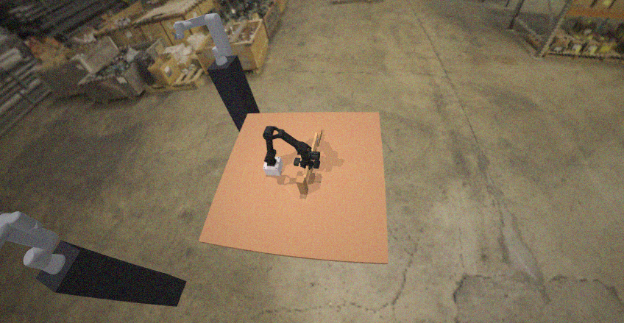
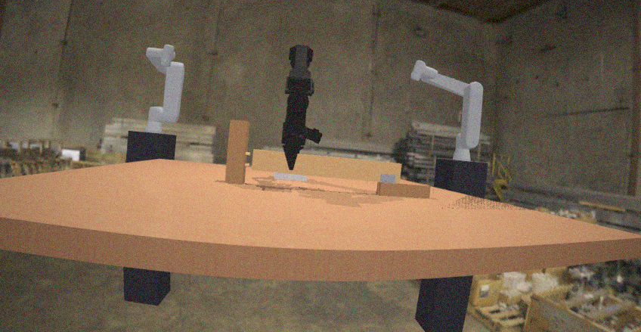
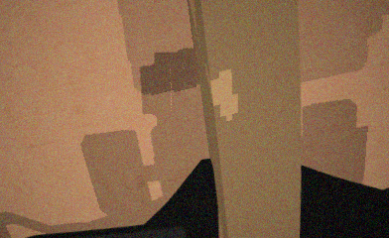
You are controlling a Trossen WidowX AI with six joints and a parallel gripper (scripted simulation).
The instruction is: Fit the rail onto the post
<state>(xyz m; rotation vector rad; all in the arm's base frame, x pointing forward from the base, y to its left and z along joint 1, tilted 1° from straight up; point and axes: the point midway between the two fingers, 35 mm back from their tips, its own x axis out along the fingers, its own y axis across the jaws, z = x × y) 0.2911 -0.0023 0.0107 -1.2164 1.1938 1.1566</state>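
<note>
The wooden rail [image 2: 346,164] [image 3: 256,74] [image 1: 314,141] is off the table and looks about level in the exterior view. My gripper [image 2: 291,169] [image 3: 231,165] is shut on the rail, nearer its post end, one finger on each side. The wooden post [image 2: 237,150] [image 1: 302,185] stands upright left of the rail in the exterior view. Its upper peg [image 2: 247,153] and lower peg [image 2: 247,164] show in a narrow gap before the rail's end. The far end is behind the grey bracket [image 2: 387,178] on the footboard block [image 2: 404,190]; its seating cannot be told. The holes are hidden.
The arm's white base [image 1: 272,168] [image 2: 283,176] stands on the orange table [image 1: 350,223] [image 2: 314,234], beside the rail. Two pale grey arms [image 2: 173,92] [image 2: 472,113] stand on dark pedestals beyond the table edge.
</note>
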